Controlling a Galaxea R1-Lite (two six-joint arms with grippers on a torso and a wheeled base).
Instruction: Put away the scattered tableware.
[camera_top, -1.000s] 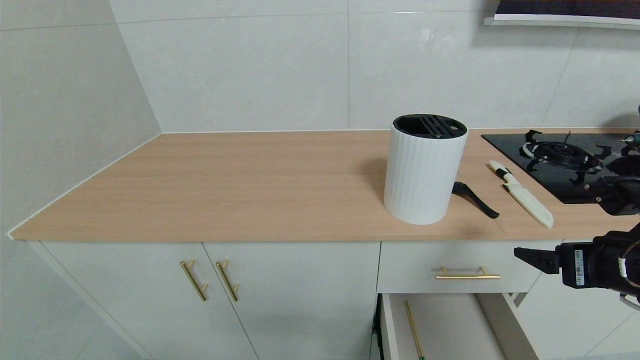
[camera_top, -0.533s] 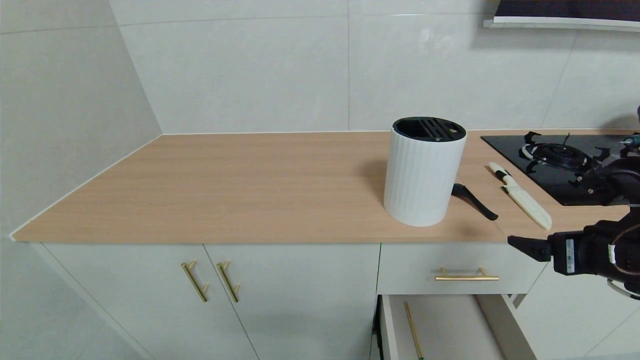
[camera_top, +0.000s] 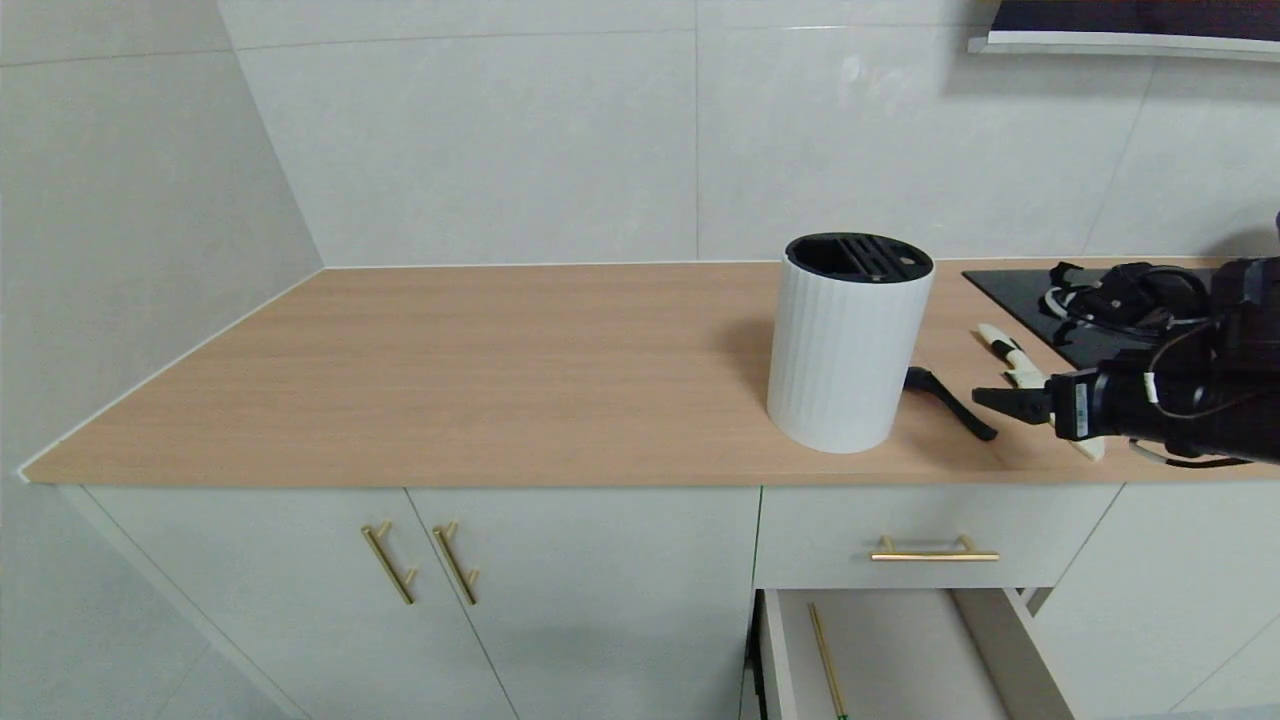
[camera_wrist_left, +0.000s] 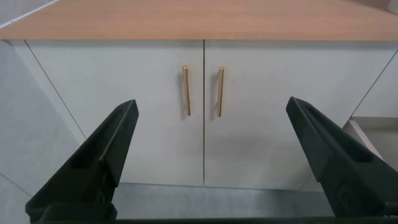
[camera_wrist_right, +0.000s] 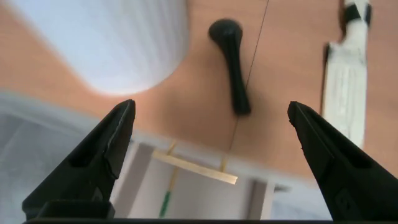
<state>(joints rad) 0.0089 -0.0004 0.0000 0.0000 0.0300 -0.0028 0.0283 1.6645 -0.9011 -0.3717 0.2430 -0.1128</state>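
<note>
A white ribbed holder with a black slotted top stands well to the right on the wooden countertop. Just right of its foot lies a black-handled utensil, and farther right a white knife lies beside the stove. The right gripper hangs by the counter's near edge, just right of the utensil and across the knife's blade, fingers spread wide and empty (its wrist camera looks down on both pieces). The left gripper, equally wide and empty, faces the cupboard doors below the counter. A lower drawer on the right stands open with a thin stick in it.
</note>
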